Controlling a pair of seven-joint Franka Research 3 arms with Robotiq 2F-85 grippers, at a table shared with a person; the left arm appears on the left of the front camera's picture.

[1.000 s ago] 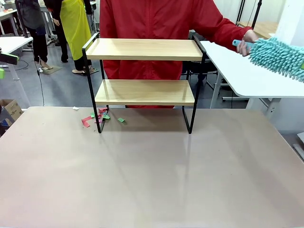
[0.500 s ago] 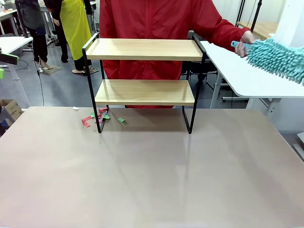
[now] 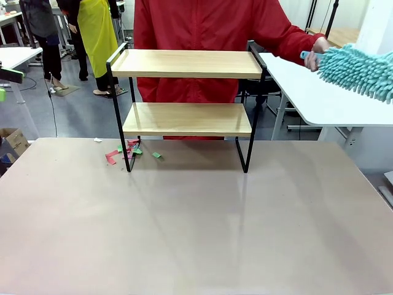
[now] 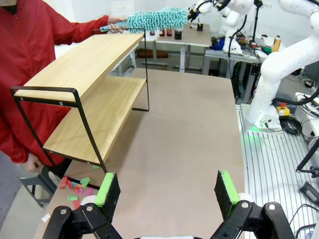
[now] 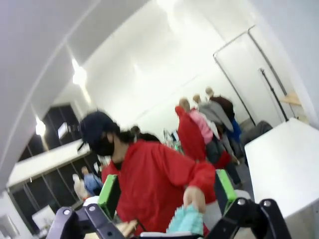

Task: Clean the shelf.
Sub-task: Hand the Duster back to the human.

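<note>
While both tools (image 4: 167, 191) (image 5: 167, 194) gape empty, the shelf (image 3: 187, 92) stands on a beige table (image 3: 196, 233) beside paper scraps (image 3: 130, 151).

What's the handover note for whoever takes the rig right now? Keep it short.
Left end effector: open, empty, above the table.
Right end effector: open, empty, facing the person.
Person's hand holds the teal duster out at the robot's right, off the shelf.
Shelf stands at the table's far edge; both boards look bare. Paper scraps lie by its left front leg.
Done: nothing visible. Left: take the duster, wipe both boards.
</note>
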